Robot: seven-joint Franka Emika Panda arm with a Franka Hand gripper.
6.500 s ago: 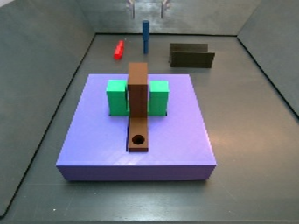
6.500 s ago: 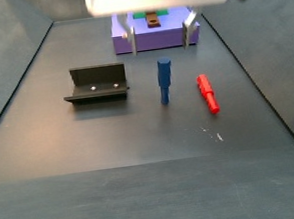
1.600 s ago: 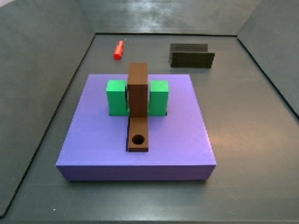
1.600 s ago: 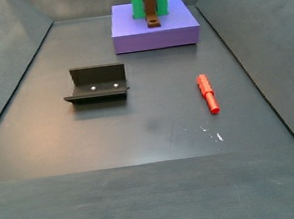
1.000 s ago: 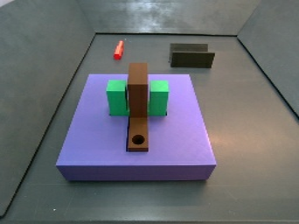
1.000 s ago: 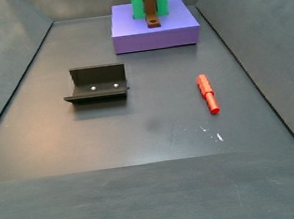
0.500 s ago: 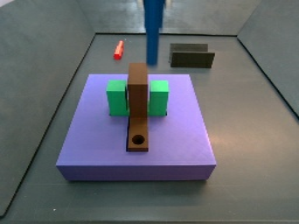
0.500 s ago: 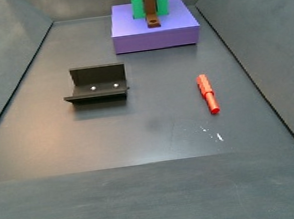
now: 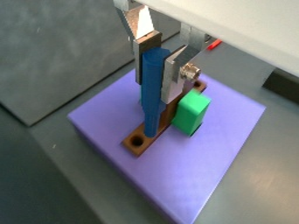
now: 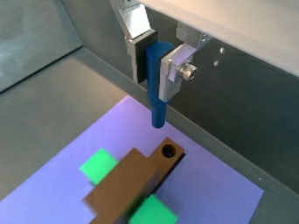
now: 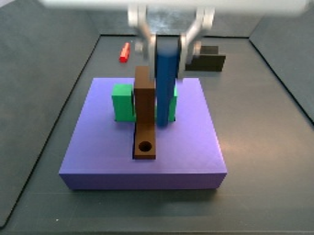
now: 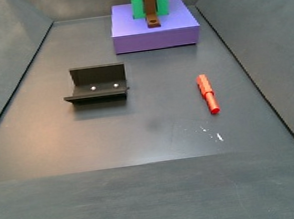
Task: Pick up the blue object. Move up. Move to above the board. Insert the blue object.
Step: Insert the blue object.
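Note:
My gripper point(image 11: 166, 57) is shut on the blue object point(image 11: 164, 92), a straight blue stick hanging upright between the silver fingers point(image 9: 177, 70). In both wrist views the gripper point(image 9: 156, 83) point(image 10: 156, 87) clamps the stick's upper part. The stick's lower end point(image 10: 158, 118) hangs free above the purple platform point(image 10: 70, 175), close to the board point(image 10: 131, 185) and short of its round hole point(image 10: 170, 151). The brown board point(image 11: 146, 96) runs through a green block point(image 11: 123, 101), with its hole point(image 11: 146, 146) at the near end. The gripper is out of frame in the side view that shows the board point(image 12: 153, 8) far off.
The purple platform point(image 11: 147, 163) carries the board and the green block point(image 9: 191, 112). On the dark floor lie a short red stick point(image 12: 208, 93) point(image 11: 124, 50) and the fixture point(image 12: 97, 84) point(image 11: 211, 61). Grey walls enclose the floor.
The blue stick, which stood on the floor by the red stick, is now up in the gripper. Over the last half second it moved from the frame's top to above the board.

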